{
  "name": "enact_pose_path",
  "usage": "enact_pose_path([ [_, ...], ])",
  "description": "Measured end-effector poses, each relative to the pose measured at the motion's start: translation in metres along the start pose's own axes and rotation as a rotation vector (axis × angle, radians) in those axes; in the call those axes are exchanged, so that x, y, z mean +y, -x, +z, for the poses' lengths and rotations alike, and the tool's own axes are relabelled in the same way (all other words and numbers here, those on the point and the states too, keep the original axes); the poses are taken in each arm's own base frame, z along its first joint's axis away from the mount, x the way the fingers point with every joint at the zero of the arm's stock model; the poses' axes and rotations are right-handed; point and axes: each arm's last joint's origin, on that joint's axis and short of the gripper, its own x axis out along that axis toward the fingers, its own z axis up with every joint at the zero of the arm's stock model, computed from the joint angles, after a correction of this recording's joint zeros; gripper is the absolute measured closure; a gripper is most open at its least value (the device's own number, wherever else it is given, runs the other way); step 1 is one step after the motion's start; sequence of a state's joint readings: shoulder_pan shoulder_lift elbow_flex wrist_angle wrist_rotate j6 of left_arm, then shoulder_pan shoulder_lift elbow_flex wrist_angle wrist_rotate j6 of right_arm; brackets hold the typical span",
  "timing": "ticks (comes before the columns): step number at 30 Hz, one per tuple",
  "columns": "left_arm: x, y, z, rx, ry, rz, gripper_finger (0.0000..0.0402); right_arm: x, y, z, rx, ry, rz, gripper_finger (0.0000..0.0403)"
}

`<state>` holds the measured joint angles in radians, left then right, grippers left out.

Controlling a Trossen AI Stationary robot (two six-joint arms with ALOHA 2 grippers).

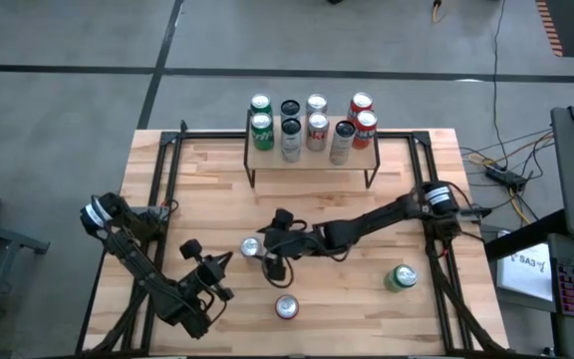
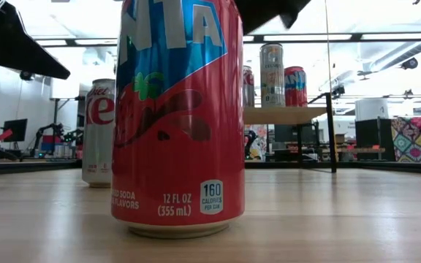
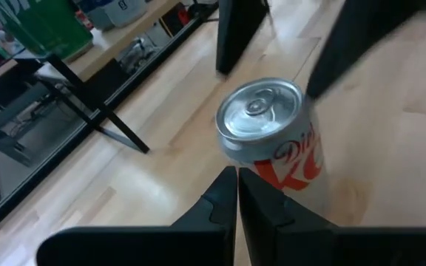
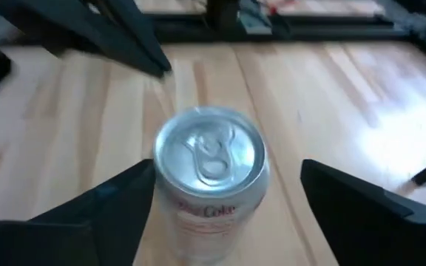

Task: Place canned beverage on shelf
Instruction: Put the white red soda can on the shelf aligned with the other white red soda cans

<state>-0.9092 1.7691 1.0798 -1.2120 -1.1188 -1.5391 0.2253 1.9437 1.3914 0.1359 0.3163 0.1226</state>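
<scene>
A silver Diet Coke can (image 1: 250,246) stands upright on the tabletop near its middle. My right gripper (image 4: 228,171) is open, with one finger on each side of this can (image 4: 209,159), reaching in from the table's right. My left gripper (image 3: 237,185) is shut and empty; it sits at the near left (image 1: 210,281) and points at the same can (image 3: 265,133). The shelf (image 1: 312,152) stands at the far edge and carries several upright cans on its wood top. It also shows in the low view (image 2: 287,115). My right gripper has one finger (image 4: 128,196) close against the side wall of the Diet Coke can (image 4: 161,174), just under its rim; I cannot tell whether it touches. The other finger (image 4: 346,199) stands clear of the can. The can rests upright on the table.
A red Fanta can (image 1: 286,307) stands near the front edge and fills the low view (image 2: 177,117). A green can (image 1: 401,277) stands at the near right. The black frame rails (image 1: 167,170) run along the table's left and right sides.
</scene>
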Motion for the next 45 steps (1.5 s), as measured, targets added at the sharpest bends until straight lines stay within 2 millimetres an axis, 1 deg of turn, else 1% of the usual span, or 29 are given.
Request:
enact_pose_path([
  [3,0.001,0.000,0.000,-0.016,-0.003,0.003,0.0401,-0.002,-0.011,-0.007,0.040,-0.010,-0.013,0.0060],
  [6,0.001,0.000,0.001,-0.035,0.001,0.003,0.0401,0.000,-0.019,-0.007,0.069,-0.006,-0.016,0.0050],
  [14,0.000,-0.001,-0.001,-0.043,0.018,0.005,0.0401,0.005,-0.043,-0.013,0.103,0.038,-0.024,0.0050],
  [17,-0.001,-0.002,-0.003,-0.043,0.029,0.007,0.0401,0.004,-0.049,-0.011,0.092,0.035,-0.027,0.0051],
  [21,-0.002,-0.002,-0.002,-0.063,0.030,0.006,0.0401,0.003,-0.049,-0.006,0.072,0.054,-0.028,0.0070],
  [25,-0.002,-0.002,-0.002,-0.073,0.012,0.006,0.0401,0.001,-0.047,-0.002,0.070,0.072,-0.027,0.0115],
  [29,-0.002,-0.002,-0.002,-0.075,0.006,0.006,0.0402,0.001,-0.043,0.001,0.078,0.097,-0.002,0.0115],
  [32,-0.003,-0.001,0.000,-0.076,0.000,0.003,0.0402,0.000,-0.033,0.009,0.092,0.121,0.062,0.0115],
  [35,-0.005,0.000,0.003,-0.078,0.002,-0.007,0.0402,-0.003,-0.014,0.025,0.101,0.159,0.087,0.0115],
  [38,-0.010,0.002,0.008,-0.089,0.002,-0.024,0.0402,-0.008,0.012,0.044,0.098,0.203,0.092,0.0115],
  [41,-0.015,0.006,0.017,-0.125,-0.018,-0.038,0.0402,-0.016,0.044,0.060,0.070,0.235,0.090,0.0115],
  [43,-0.017,0.008,0.025,-0.153,-0.043,-0.039,0.0402,-0.022,0.066,0.069,0.037,0.252,0.088,0.0115],
  [45,-0.019,0.011,0.034,-0.169,-0.064,-0.037,0.0402,-0.030,0.088,0.074,0.016,0.272,0.086,0.0115],
])
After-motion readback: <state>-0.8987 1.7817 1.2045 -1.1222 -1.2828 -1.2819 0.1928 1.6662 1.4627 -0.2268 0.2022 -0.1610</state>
